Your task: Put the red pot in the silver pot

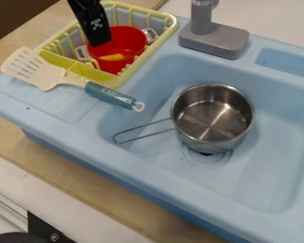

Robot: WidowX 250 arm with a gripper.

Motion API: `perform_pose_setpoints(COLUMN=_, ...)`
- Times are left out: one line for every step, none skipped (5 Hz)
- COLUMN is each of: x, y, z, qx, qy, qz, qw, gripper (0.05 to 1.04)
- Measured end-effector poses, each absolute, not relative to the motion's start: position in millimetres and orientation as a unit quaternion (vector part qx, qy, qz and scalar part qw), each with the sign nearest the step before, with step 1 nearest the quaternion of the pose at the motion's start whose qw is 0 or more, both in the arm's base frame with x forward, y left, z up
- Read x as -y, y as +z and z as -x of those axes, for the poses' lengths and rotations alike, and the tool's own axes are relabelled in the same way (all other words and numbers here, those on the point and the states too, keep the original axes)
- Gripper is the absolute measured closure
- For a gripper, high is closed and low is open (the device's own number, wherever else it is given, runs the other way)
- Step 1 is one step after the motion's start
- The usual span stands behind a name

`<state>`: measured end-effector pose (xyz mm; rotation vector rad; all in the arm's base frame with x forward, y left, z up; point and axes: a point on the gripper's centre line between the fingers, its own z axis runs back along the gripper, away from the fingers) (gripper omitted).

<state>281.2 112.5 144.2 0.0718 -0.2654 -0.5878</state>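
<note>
In the upper left of the frame you have the rack (pixel 100 76), its sides standing all around the red pot (pixel 126 40), which has something yellow (pixel 113 57) in it. A spatula (pixel 46 76) lies over the rack's lower left part, its handle slanting down to the right. The silver pot (pixel 212 118) sits right of centre in the blue sink (pixel 262 161), its handle pointing left, and the tap (pixel 214 40) is at the top, right of the rack. Your claw (pixel 100 42) hangs at the red pot's upper left side; you cannot tell how far it is open or whether it has hold of the rim. It hides part of that rim, and the tap is cut off by the top edge
</note>
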Motion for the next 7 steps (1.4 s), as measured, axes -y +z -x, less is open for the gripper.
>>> perform_pose_setpoints(x=-114, y=131, z=-284, qx=0.119, qy=-0.305, qz=-0.027, qw=0.944, gripper=0.083)
perform_pose_setpoints(x=-111, y=121, z=-289, qx=0.112, qy=-0.300, qz=-0.020, qw=0.947, gripper=0.083)
perform_pose_setpoints(x=-109, y=121, z=-290, qx=0.115, qy=-0.289, qz=-0.016, qw=0.950, gripper=0.083)
perform_pose_setpoints(x=-104, y=120, z=-294, qx=0.122, qy=-0.291, qz=-0.017, qw=0.949, gripper=0.083)
perform_pose_setpoints(x=-106, y=115, z=-296, qx=0.111, qy=-0.285, qz=-0.015, qw=0.952, gripper=0.083)
perform_pose_setpoints(x=-107, y=111, z=-299, qx=0.112, qy=-0.287, qz=-0.021, qw=0.951, gripper=0.083)
perform_pose_setpoints(x=-107, y=108, z=-303, qx=0.122, qy=-0.282, qz=-0.023, qw=0.951, gripper=0.083)
